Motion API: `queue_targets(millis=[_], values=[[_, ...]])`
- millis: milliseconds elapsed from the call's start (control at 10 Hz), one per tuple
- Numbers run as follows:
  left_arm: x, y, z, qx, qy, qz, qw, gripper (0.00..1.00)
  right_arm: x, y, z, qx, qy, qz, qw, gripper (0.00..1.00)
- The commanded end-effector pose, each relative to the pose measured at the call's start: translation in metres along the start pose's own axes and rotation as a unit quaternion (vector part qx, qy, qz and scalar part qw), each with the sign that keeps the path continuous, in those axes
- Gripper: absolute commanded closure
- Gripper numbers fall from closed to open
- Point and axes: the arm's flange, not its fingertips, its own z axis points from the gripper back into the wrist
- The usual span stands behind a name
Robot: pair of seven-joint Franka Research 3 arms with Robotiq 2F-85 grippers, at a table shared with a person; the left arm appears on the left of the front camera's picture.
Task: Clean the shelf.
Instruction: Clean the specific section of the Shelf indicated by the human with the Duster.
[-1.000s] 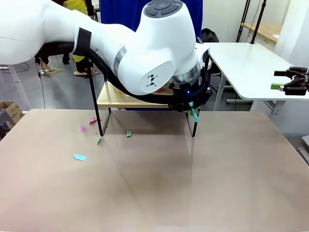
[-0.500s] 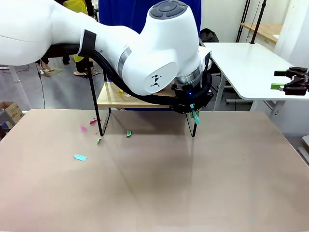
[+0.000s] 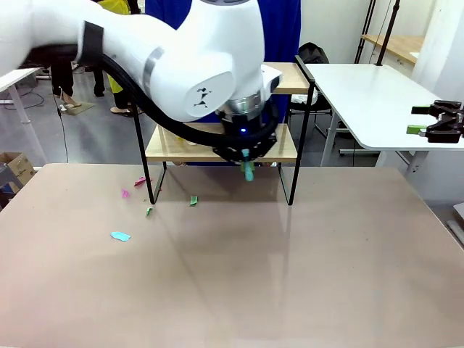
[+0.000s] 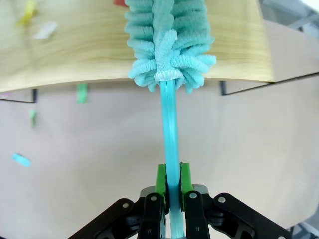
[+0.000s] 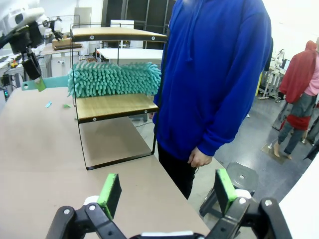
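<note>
Left tool (image 4: 170, 174) grips duster (image 4: 169, 45) — head on shelf (image 4: 75, 55).

Front camera: fixed at the table's (image 3: 304, 290) near side, facing across to the shelf (image 3: 174, 151) at middle distance. Left wrist camera: close, looking along the teal duster (image 4: 169, 45) onto the lower board. Right wrist camera: farther off, facing the shelf's end. All three share shelf and duster.

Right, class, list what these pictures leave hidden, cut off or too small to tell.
- Front view: the left arm hides the middle of the shelf's lower board and the duster's head.
- Left wrist view: the duster head runs past the top edge and hides the board behind it.
- Front view: the scraps on the table are too small to identify.
</note>
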Motion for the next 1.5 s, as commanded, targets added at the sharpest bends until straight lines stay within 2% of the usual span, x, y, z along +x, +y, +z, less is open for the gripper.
queue_targets(millis=[0,200,300,500,700,800,900,1000,1100,1400], values=[[-0.003,0.032,0.004,0.054,0.005,-0.019,0.998,0.87,0.003,0.001,-0.001,0.001,0.000,0.002,1.000,0.00],[0.001,0.061,0.011,0.112,0.000,-0.032,0.993,0.87,0.003,0.001,-0.001,0.001,0.000,0.002,1.000,0.00],[0.002,0.074,0.011,0.161,0.000,-0.031,0.986,0.87,0.003,0.001,-0.001,0.001,0.000,0.002,1.000,0.00],[-0.001,0.100,0.010,0.265,0.001,-0.030,0.964,0.87,0.003,0.001,-0.001,0.001,0.000,0.002,1.000,0.00],[-0.006,0.115,0.021,0.326,-0.019,-0.035,0.944,0.87,0.003,0.001,-0.001,0.001,0.000,0.002,1.000,0.00],[-0.010,0.113,0.026,0.334,-0.036,-0.040,0.941,0.87,0.003,0.001,-0.001,0.001,0.000,0.002,1.000,0.00],[-0.011,0.106,0.034,0.314,-0.061,-0.039,0.947,0.87,0.003,0.001,-0.001,0.001,0.000,0.002,1.000,0.00],[-0.014,0.094,0.041,0.266,-0.079,-0.036,0.960,0.87,0.003,0.001,-0.001,0.001,0.000,0.002,1.000,0.00],[-0.007,0.109,0.026,0.318,-0.026,-0.049,0.946,0.87,0.003,0.001,-0.001,0.001,0.000,0.002,1.000,0.00],[-0.007,0.109,0.026,0.318,-0.026,-0.049,0.946,0.87,0.003,0.001,-0.001,0.001,0.000,0.002,1.000,0.00]])
